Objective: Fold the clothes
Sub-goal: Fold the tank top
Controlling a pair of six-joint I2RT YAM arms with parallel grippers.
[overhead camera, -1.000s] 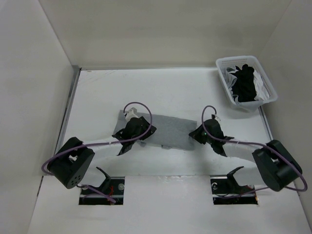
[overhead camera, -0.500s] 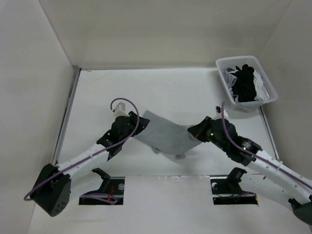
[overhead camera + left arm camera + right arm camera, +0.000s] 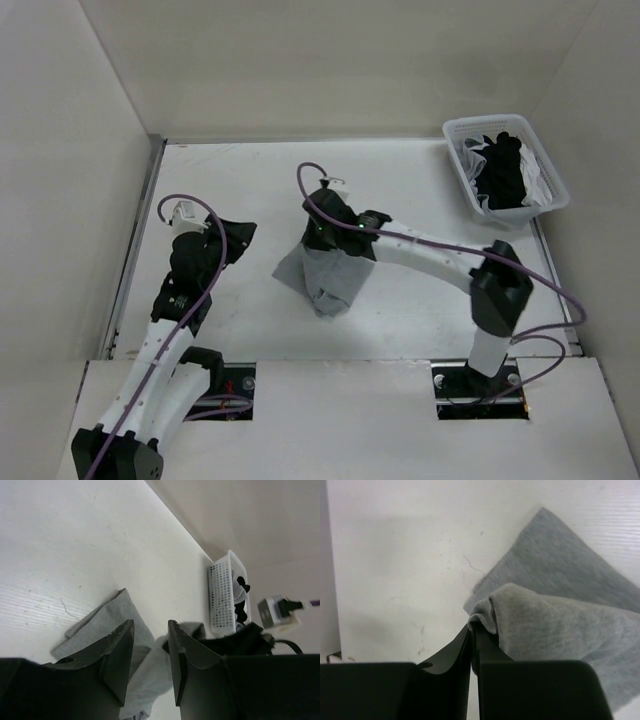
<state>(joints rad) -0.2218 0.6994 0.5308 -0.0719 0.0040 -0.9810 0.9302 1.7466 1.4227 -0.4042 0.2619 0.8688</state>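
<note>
Top external view here: the right fingers are pinched tight on a fold of the grey garment. It hangs bunched just below them with its lower end on the white surface. The right wrist cam shows the fabric clamped right at the fingertips, the rest spreading out flat beyond. The left fingers are parted with nothing between them, and the garment sits off to their right, not touching. The white basket of dark clothes is well away to the right of both.
</note>
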